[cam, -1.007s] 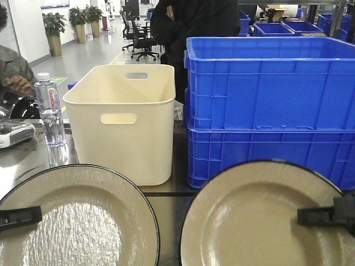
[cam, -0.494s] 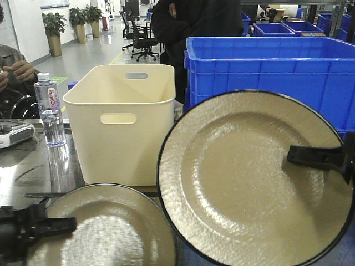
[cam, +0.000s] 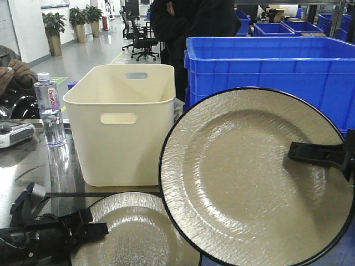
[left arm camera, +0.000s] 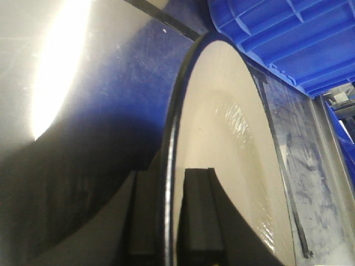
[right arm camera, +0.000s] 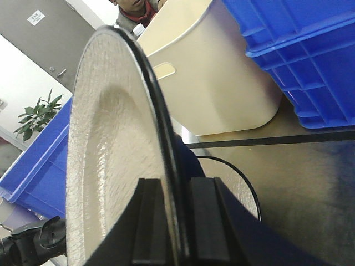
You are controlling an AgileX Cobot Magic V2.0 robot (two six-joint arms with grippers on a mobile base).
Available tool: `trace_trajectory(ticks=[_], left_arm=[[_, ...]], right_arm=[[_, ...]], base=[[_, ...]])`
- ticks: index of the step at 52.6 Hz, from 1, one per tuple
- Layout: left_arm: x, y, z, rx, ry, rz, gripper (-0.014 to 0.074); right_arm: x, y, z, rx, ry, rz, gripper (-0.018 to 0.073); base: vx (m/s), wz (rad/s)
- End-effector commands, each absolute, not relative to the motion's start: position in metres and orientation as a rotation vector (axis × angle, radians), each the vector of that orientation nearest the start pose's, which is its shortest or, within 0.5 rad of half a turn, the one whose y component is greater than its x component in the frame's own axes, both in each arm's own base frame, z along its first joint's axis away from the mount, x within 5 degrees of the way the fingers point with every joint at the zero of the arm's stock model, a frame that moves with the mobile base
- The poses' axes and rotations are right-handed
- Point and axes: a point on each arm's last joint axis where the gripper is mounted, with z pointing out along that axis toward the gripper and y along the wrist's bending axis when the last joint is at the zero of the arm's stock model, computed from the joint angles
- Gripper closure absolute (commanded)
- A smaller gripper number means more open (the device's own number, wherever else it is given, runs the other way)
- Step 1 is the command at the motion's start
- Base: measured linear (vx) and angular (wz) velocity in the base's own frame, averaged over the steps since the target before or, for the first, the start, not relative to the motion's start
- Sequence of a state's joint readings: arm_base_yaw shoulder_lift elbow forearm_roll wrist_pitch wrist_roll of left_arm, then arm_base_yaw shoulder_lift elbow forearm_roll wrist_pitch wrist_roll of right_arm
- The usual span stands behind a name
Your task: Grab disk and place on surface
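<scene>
On the bench (cam: pixel 28 166) the bottle (cam: pixel 50 111) stands far left, the tub (cam: pixel 125 124) right of it, the stacked crates (cam: pixel 266 66) right again, while nearer, the left tool (cam: pixel 91 228) holds a low disk (cam: pixel 138 235) at left and the right tool (cam: pixel 302 151) a raised disk (cam: pixel 238 177) before the crates.

The only text I can read is on the clear plastic water bottle with a white cap (cam: pixel 50 111), at about 9 o'clock in my front view. Its white label (cam: pixel 51 101) carries red lettering running lengthwise that looks like "Ganten". At 11 o'clock in the right wrist view, the small white sign (right arm camera: pixel 36 18) on the grey door (right arm camera: pixel 55 39) is too small to read.
</scene>
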State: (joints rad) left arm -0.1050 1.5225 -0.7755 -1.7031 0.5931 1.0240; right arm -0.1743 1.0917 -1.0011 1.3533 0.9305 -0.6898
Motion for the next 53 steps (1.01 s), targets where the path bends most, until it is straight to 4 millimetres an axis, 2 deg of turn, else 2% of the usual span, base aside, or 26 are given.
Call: trace_trajectory(ticks=[1,10,16,20,26,35,39,44,48,53], left_arm=[[0.295,-0.088,0.247,-0.231,2.148,-1.102,0.0372],[0.294,-0.089,0.247,-0.100,2.146,-1.046,0.0158],[0.294,-0.087,0.245,0.010,2.145,-0.950,0.0059],[0.296,-0.083,0.244,0.052,2.145,-0.851,0.0029],[0.295,-0.077,0.250,0.071,2.127,-0.729,0.0029],[0.282,-0.069,0.281,0.131,2.016,-0.593,0.0031],[0.270,-0.067,0.300,0.202,1.944,-0.542,0.0052],[0.249,-0.062,0.328,0.252,1.842,-0.482,0.0143],[0.227,-0.058,0.352,0.277,1.749,-0.439,0.0292],[0.202,-0.052,0.376,0.233,1.648,-0.419,0.0544]], right_arm=[[0.214,0.035,0.420,0.046,1.745,1.148,0.0568],[0.214,0.035,0.420,0.042,1.746,1.152,0.0568],[0.214,0.035,0.420,0.040,1.747,1.154,0.0568],[0.214,0.036,0.420,0.039,1.748,1.154,0.0568],[0.214,0.036,0.419,0.034,1.752,1.152,0.0568],[0.214,0.035,0.418,0.031,1.768,1.121,0.0568],[0.218,0.034,0.416,0.047,1.770,1.125,0.0568],[0.226,0.033,0.411,0.077,1.784,1.134,0.0568],[0.235,0.037,0.404,0.089,1.810,1.150,0.0568],[0.253,0.048,0.388,0.109,1.866,1.187,0.0568]], base=[[0.00,0.00],[0.00,0.00],[0.00,0.00],[0.00,0.00],[0.00,0.00],[0.00,0.00],[0.00,0.00],[0.00,0.00],[0.00,0.00],[0.00,0.00]])
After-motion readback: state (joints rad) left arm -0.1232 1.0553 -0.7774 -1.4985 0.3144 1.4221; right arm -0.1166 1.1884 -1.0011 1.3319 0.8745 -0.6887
